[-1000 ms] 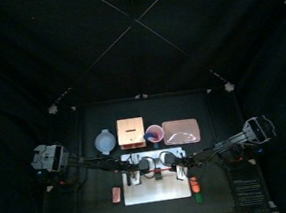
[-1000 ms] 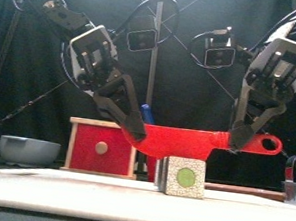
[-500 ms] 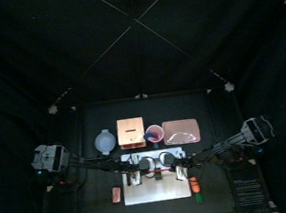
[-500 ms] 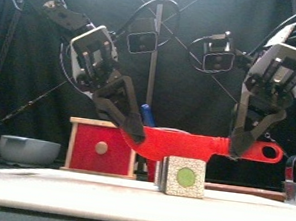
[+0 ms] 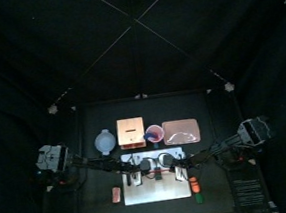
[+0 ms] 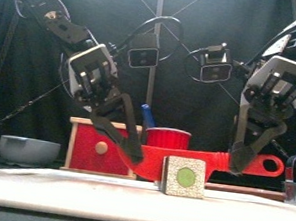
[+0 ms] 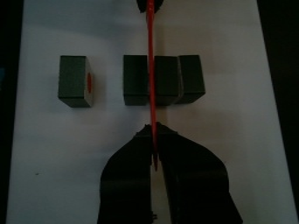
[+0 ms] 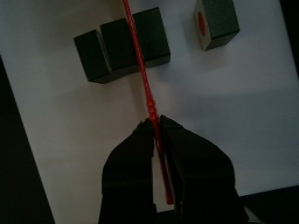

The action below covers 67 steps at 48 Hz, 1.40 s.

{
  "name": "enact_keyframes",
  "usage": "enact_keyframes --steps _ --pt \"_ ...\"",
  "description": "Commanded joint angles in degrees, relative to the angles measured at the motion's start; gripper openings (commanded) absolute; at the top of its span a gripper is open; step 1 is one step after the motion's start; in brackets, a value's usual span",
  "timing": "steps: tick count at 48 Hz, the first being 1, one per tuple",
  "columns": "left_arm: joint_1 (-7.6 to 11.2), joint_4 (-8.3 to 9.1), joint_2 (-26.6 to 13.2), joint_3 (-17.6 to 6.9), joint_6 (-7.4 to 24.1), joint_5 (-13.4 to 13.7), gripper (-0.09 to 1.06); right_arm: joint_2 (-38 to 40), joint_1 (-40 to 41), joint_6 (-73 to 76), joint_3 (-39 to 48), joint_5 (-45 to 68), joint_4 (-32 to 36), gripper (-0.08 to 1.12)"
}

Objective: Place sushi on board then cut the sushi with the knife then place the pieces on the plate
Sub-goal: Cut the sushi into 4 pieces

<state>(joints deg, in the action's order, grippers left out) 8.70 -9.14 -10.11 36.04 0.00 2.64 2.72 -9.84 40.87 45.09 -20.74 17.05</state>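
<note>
**Front view.** Red knife [image 6: 217, 159]: you see it held level and crosswise. The left tool [image 6: 131, 153] is clamped on its blade end and the right tool [image 6: 245, 164] on its handle end. Sushi roll [image 6: 184, 175]: on the white cutting board [image 6: 48, 187], with the blade down between its pieces, end face toward the front.

**Left wrist view.** The blade crosses the joined blocks [image 7: 135, 79] square to the roll's long axis, along a seam. One lone block [image 7: 77, 80] lies apart (a cut already made, by the look of it).

**Right wrist view.** The same crossing, seen from the handle end.

**Top view.** Both tools meet over the board. The pink tray [image 5: 181, 130] sits behind it.

**Judgement.** The blade is already down in the roll, so you likely need an even downward press from both arms, neither one nearer.
</note>
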Motion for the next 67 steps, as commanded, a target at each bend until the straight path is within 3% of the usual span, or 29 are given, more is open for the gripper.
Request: enact_keyframes --steps 1,20,30,42,53,58,67 --pt "1.14 -0.70 -0.26 0.26 -0.09 0.35 0.41 -0.26 0.44 0.26 0.18 -0.44 -1.05 0.22" --pt "3.08 -4.31 0.18 0.18 0.00 0.35 0.41 -0.18 -2.02 0.26 -0.44 -0.70 -4.57 0.22" --pt "3.08 -4.22 1.14 0.00 0.26 0.35 0.41 1.05 -1.76 0.00 -1.49 -2.64 -2.90 0.22" --pt "2.99 -4.04 6.68 0.35 0.18 0.70 0.41 6.50 -1.67 0.09 -3.60 -7.73 -0.70 0.22" --pt "4.92 -4.22 7.47 0.26 -0.09 0.70 0.41 7.38 -2.72 0.44 -3.87 -8.00 -1.49 0.22" --pt "6.15 -4.92 7.21 0.09 -0.18 0.70 0.41 7.21 -3.87 0.53 -3.87 -7.82 -2.11 0.22" --pt "6.50 -7.21 6.50 0.00 -0.09 0.26 0.41 6.50 -4.48 0.53 -3.78 -7.47 -3.25 0.22"
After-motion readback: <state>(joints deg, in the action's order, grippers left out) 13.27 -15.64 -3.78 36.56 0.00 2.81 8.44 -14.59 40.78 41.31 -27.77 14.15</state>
